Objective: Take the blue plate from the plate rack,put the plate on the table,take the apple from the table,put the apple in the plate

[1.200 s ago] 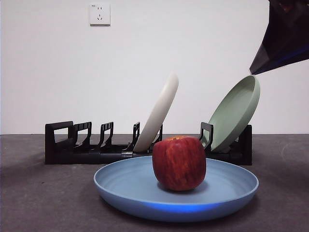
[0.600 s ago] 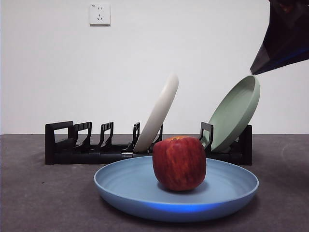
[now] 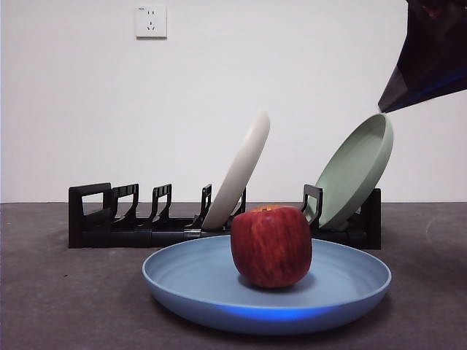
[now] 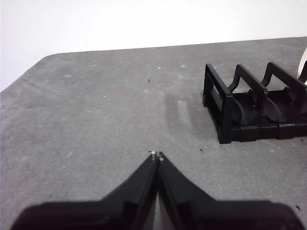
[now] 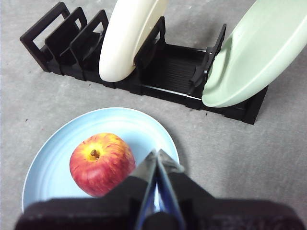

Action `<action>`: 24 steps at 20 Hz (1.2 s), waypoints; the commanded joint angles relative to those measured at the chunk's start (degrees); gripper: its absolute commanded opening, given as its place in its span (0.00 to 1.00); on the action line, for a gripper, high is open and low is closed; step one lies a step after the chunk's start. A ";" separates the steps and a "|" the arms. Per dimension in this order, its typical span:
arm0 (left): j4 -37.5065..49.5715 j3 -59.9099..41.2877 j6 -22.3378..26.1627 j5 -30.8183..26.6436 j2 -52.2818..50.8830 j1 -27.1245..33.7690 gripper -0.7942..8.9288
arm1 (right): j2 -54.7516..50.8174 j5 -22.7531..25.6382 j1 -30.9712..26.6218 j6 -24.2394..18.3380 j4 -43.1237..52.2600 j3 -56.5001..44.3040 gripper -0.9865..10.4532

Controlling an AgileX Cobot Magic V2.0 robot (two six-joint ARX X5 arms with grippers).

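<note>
— Red apple (image 3: 271, 246) position?
— Centred in the blue plate (image 3: 211, 281), which lies flat on the table (image 3: 66, 292) just before the rack (image 3: 131, 219).
— Grippers?
— Left gripper (image 4: 157, 157) closed over bare table beside the rack's end; right gripper (image 5: 158, 160) closed, raised above the plate's rim.

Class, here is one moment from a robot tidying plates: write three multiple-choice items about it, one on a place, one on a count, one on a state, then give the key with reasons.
1. Where is the dark red apple?
A. on the bare table
B. on the round light-blue plate
C. in the black slotted plate rack

2. How many plates stand in the rack?
A. one
B. two
C. three

3. How is the right hand?
A. shut, holding nothing
B. shut on the apple
C. wide open

Key: B, the apple sits inside the blue rim; B, only the cream-white plate and the pale green plate lean there; A, its tips meet above the plate, apart from the apple.
</note>
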 commanded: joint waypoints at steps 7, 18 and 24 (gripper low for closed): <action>0.24 -0.79 0.22 0.48 -0.15 0.13 0.08 | -0.11 0.15 -0.02 0.63 0.31 -0.35 0.09; 0.24 -0.79 0.22 0.46 -0.15 0.13 0.08 | -15.50 -3.37 -18.97 -9.05 -2.29 -3.26 0.09; 0.24 -0.79 0.22 0.48 -0.15 0.13 0.08 | -31.98 -9.31 -34.12 -8.59 3.04 -15.47 0.09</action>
